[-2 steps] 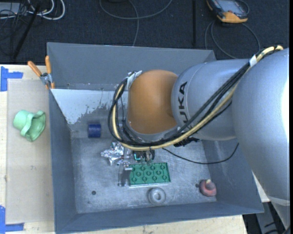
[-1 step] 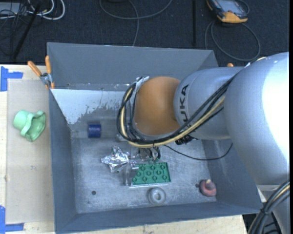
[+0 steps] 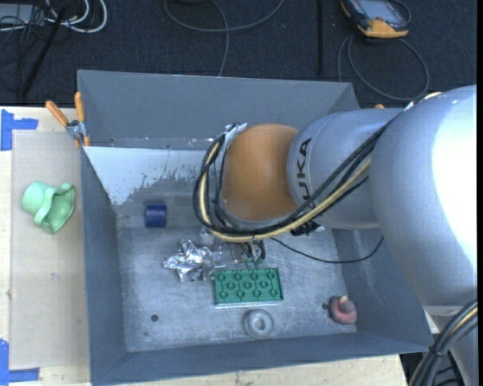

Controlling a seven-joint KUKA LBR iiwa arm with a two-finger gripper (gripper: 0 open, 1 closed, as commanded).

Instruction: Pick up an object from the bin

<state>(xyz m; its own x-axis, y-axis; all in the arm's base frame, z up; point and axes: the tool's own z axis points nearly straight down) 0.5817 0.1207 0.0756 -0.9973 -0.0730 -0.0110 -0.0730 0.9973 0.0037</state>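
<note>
My gripper [image 3: 246, 253] is low in the middle of the bin, mostly hidden under the arm's orange cover. It sits just above the back edge of a green studded building plate [image 3: 248, 286] that lies flat on the floor. A crumpled ball of silver foil [image 3: 188, 262] lies right beside the gripper on its left, touching or nearly touching it.
A small blue cylinder [image 3: 155, 215] stands near the back left wall. A grey metal ring [image 3: 259, 322] lies by the front wall. A reddish-pink small thing [image 3: 342, 310] sits at the front right. The arm covers the bin's right side.
</note>
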